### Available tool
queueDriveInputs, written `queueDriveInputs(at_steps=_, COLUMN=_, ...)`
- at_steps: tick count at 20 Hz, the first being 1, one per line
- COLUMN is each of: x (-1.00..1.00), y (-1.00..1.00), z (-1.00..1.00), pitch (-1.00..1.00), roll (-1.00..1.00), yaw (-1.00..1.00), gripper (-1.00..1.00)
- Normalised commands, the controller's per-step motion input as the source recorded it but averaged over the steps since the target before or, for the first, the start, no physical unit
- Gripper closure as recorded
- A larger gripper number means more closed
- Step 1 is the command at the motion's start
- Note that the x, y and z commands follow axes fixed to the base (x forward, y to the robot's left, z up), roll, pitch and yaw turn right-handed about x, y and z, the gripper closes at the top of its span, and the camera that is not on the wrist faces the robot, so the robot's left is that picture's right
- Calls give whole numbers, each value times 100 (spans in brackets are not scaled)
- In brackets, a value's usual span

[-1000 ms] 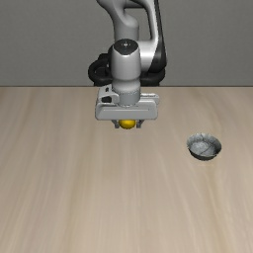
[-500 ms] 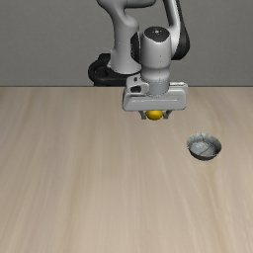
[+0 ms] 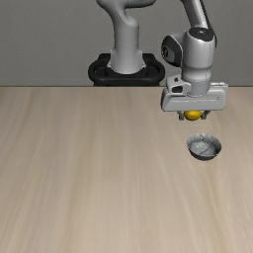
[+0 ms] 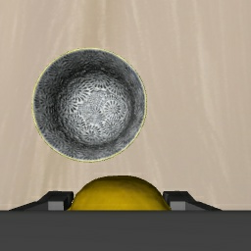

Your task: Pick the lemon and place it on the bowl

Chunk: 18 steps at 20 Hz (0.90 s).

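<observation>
Pale wood-grain table (image 3: 69, 188), a grey bowl on it. Plain grey wall (image 3: 49, 40) behind, meeting table's far edge.

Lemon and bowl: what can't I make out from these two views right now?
- Exterior view: the lemon has its upper part hidden by the pincer holding it.
- Wrist view: much of the lemon is hidden behind the pincer's dark body.
- Exterior view: the inside of the bowl is too small to read.
- Height of the lemon above the bowl: neither view looks from the side.
</observation>
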Motion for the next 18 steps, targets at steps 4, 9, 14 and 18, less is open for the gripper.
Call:
queueDriveInputs(at_steps=4, x=100, y=0, z=0, pitch=0, roll=0, yaw=0, gripper=100)
queueDriveInputs(at_steps=9, x=40, y=20, z=0, pitch=0, roll=0, yaw=0, gripper=-100)
queueDriveInputs(at_steps=14, x=0, y=0, z=0, pitch=0, roll=0, yaw=0, gripper=-100)
queueDriveInputs(at_steps=18, x=0, y=0, z=0, pitch=0, roll=0, yaw=0, gripper=-100)
